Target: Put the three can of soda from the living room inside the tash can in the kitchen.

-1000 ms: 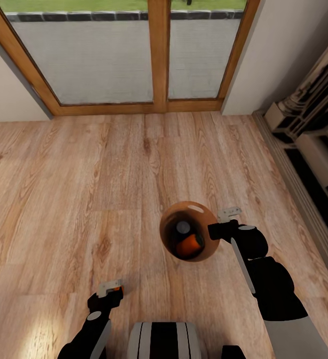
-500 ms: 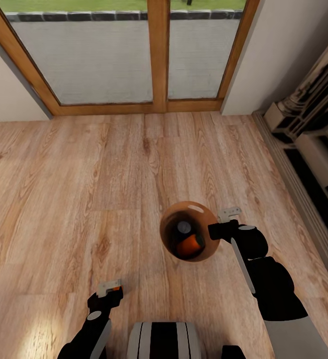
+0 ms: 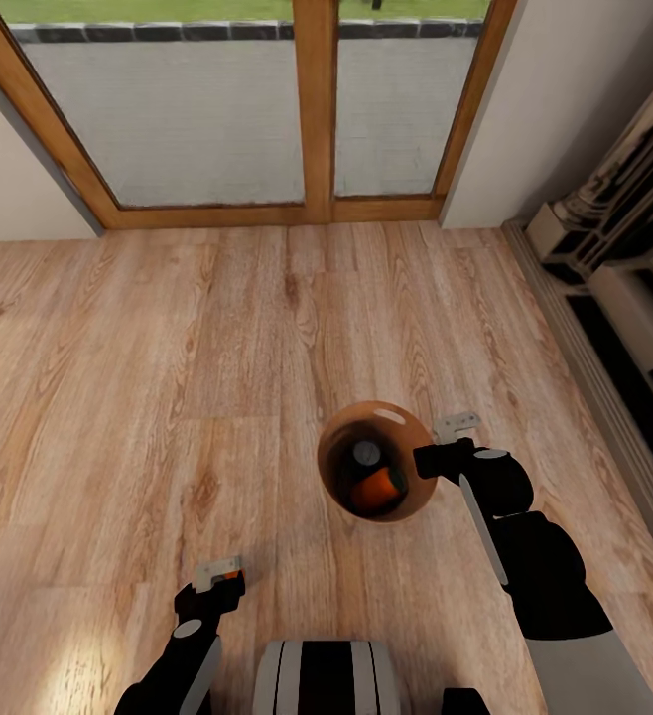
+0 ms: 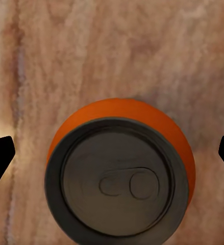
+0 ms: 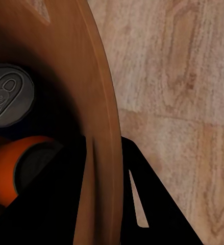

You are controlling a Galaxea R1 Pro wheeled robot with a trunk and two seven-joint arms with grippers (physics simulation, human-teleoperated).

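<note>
Soda, the third, a small orange can with a grey metal top [image 4: 121, 176], sits upright between the jaws of our left tool [image 3: 219, 579], which is open around it. The round coppery-brown trash bin [image 3: 418, 489] hangs from our right tool [image 3: 444, 444], clamped on its rim, forward and to the right of the left tool. Two cans [image 3: 374, 487] lie inside already. We judge the left arm must carry its can over the open mouth.

Colours here: the tash can [image 3: 411, 497] is coppery-brown inside, holding an orange soda can and a dark blue one with a grey top, a 3rd, orange can [image 4: 123, 173] with a dark grey lid, pale tan grained plank floor [image 3: 168, 348], honey-wood door frames [image 3: 317, 109], black arms.
</note>
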